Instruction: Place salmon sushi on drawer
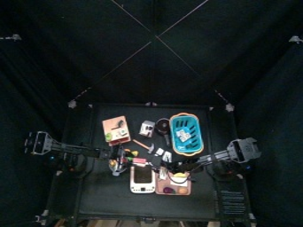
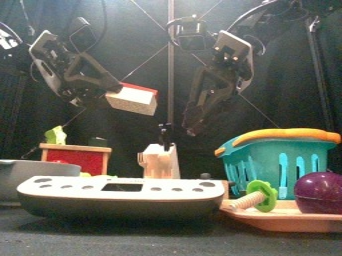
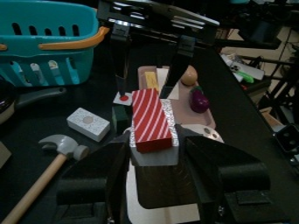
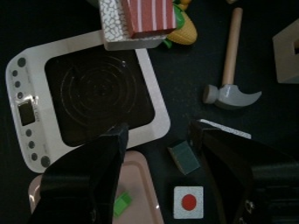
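Observation:
My left gripper [image 3: 156,142] is shut on the salmon sushi [image 3: 151,118], a white rice block with a red-and-white striped top. In the front view the sushi [image 2: 131,97] hangs in the air above the table, to the right of and higher than the drawer [image 2: 75,158], a small pinkish-brown box with a green mark on top. In the top view the drawer [image 1: 115,129] stands at the back left, away from the left gripper [image 1: 122,161]. My right gripper [image 4: 162,133] is open and empty over the white device, and also shows in the front view [image 2: 191,122].
A teal basket [image 2: 277,155] stands at the right. A flat white device [image 2: 120,196] lies at the front. A pink tray [image 3: 172,90] holds a purple vegetable [image 3: 198,101]. A hammer [image 4: 230,72] and small blocks [image 4: 184,157] lie around.

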### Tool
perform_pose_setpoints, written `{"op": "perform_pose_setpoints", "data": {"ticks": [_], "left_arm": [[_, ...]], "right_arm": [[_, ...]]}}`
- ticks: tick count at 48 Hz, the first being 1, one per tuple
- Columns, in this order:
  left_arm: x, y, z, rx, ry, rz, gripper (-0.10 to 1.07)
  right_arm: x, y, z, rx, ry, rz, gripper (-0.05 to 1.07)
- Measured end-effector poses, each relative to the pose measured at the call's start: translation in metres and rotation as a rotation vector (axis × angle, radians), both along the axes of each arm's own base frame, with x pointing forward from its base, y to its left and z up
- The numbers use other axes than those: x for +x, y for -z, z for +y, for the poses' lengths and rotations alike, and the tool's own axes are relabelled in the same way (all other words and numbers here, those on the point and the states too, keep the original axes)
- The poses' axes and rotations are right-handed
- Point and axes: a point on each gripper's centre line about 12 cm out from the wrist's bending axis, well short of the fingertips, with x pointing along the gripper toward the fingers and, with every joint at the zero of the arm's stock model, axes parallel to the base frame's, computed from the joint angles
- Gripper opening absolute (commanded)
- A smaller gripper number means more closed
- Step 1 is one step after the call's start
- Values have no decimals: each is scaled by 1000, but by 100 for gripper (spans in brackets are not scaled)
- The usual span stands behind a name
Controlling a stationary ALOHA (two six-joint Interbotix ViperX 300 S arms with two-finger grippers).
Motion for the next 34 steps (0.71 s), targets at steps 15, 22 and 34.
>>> {"op": "perform_pose_setpoints", "data": {"ticks": [15,22,34], "left_arm": [[0,-5,2,-3,-8,-15,62],[-3,-20,4,-10,-26,-56,62],[-9,-36,14,-3,-75,-59,62]], "right_arm": [[-1,1,-1,-2,9,8,91],[-1,2,-1,-1,8,10,91],[-1,1,-1,0,11,9,91]]}}
